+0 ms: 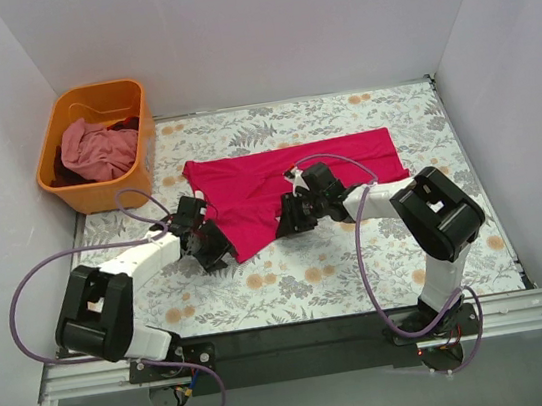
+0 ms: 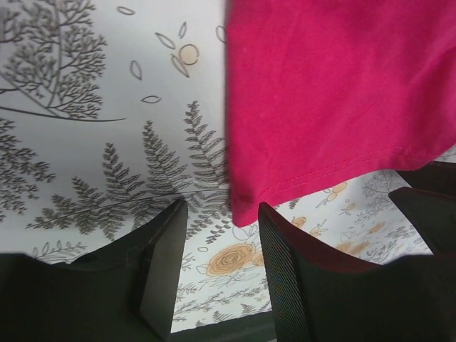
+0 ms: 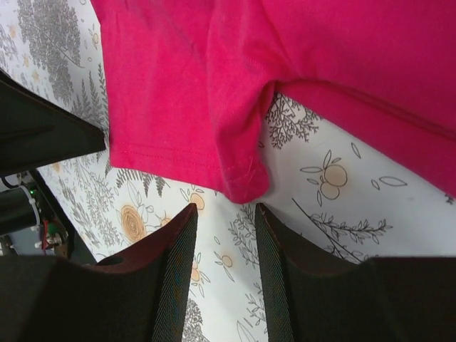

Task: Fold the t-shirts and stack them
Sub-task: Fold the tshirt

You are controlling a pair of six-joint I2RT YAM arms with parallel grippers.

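A crimson-pink t-shirt [image 1: 259, 189] lies spread flat on the flowered table cloth. My left gripper [image 1: 221, 253] hovers at its near left corner. In the left wrist view that corner [image 2: 246, 206] lies just past the fingertips, and the left gripper [image 2: 222, 239] is open with the corner's tip between its fingers. My right gripper [image 1: 286, 228] stands at a folded corner on the near edge [image 3: 246, 187]. The right gripper [image 3: 223, 224] is open too, holding nothing. A paler pink t-shirt [image 1: 92, 152] is bunched in the basket.
The orange plastic basket [image 1: 140, 131] sits at the back left against the white wall, with dark cloth under the pale shirt. White walls close in three sides. The flowered table cloth [image 1: 361, 271] runs to the near edge where the arm bases stand.
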